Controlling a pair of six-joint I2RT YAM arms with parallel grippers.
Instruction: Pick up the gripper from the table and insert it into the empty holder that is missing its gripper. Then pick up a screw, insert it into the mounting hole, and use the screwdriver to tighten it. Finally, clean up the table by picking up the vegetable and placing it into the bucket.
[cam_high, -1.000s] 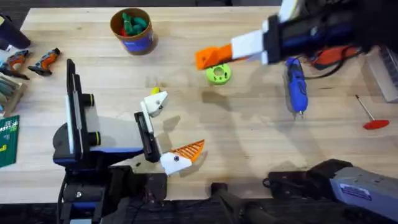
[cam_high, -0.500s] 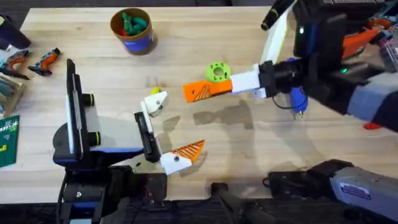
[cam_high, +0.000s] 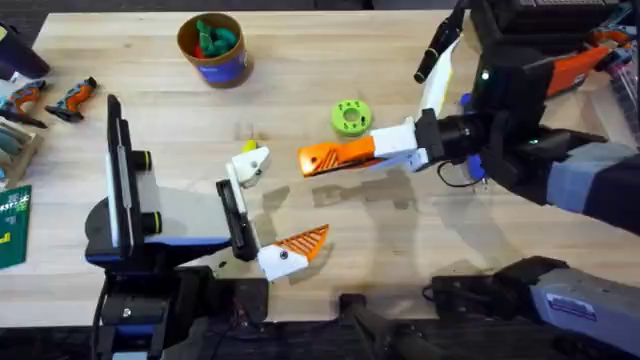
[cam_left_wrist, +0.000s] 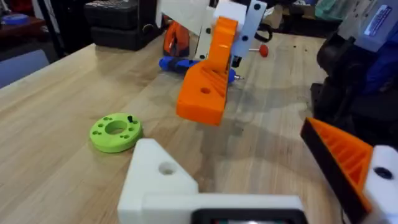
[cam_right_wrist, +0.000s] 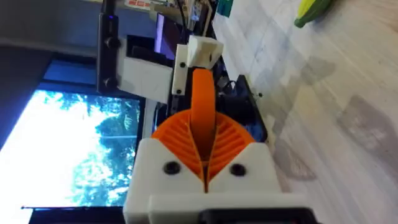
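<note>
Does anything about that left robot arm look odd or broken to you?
Yes. The left gripper looks lopsided: one white holder is bare, while its partner carries an orange ribbed pad. The right gripper holds a loose orange gripper in the air near the bare holder.

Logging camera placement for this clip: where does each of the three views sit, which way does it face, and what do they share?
Overhead: above the arm bases, looking down and forward over the table; both arms show.
Left wrist: low on the left arm, facing across the table toward the right gripper; its own white holder shows.
Right wrist: on the right arm, looking along its shut fingers at the holder.
Shared: green disc in overhead and left wrist.
</note>
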